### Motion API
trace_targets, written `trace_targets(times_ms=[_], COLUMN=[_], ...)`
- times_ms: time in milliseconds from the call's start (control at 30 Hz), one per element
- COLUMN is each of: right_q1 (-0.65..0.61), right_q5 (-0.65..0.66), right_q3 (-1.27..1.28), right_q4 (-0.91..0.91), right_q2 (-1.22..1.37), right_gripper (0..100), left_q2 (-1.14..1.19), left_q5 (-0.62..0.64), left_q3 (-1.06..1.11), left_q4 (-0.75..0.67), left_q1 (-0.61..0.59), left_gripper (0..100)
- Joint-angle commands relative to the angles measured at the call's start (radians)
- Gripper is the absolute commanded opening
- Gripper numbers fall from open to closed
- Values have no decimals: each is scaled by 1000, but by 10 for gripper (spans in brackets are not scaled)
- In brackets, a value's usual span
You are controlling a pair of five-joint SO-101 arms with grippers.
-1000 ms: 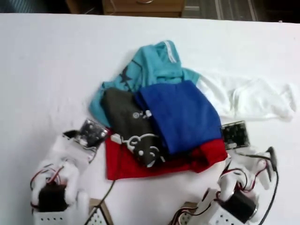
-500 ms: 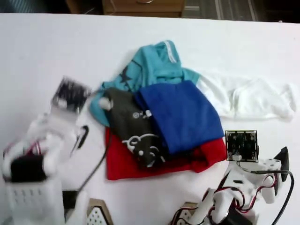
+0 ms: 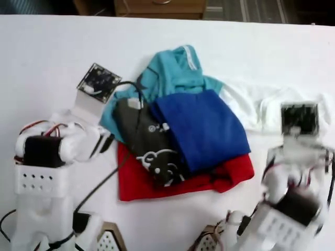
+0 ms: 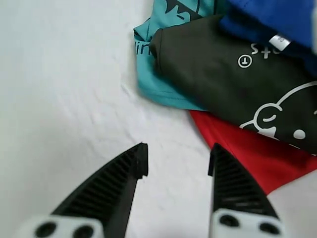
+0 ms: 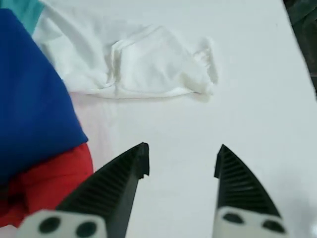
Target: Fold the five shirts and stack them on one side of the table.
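Five shirts lie heaped mid-table in the high view: a teal one [image 3: 172, 70] at the back, a black printed one [image 3: 144, 138], a blue one [image 3: 201, 128] on top, a red one [image 3: 141, 183] underneath at the front, and a white one [image 3: 277, 110] spread to the right. My left gripper [image 4: 178, 151] hangs open over bare cloth, just short of the teal shirt [image 4: 153, 84], black shirt [image 4: 218, 89] and red shirt [image 4: 247, 148]. My right gripper [image 5: 183, 151] is open above the table, short of the white shirt [image 5: 148, 64], with the blue shirt [image 5: 29, 99] and red shirt [image 5: 49, 178] to one side.
The white table [image 3: 47, 52] has free room on the left and along the back. Wooden furniture [image 3: 159, 8] stands beyond the far edge. The table's right edge and dark floor [image 5: 302, 29] lie close beside the white shirt.
The left arm has lifted from the front and swung to the pile's left edge. The right arm has moved from the front edge up toward the white shirt.
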Motion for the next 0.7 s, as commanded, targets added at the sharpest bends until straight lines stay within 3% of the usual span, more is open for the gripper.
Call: trace_targets(times_ms=[0,267,667], right_q1=[-113,-283,-294], right_q5=[-75,-94,-89], right_q3=[-124,-89,-8], right_q4=[39,56,61], right_q2=[143,205,199], right_gripper=[211,210,210], left_q2=[3,21,299], left_q5=[8,51,114], left_q3=[-38,-41,-101], left_q4=[-21,-75,-81], left_q1=[8,8,161], left_gripper=[221,221,221])
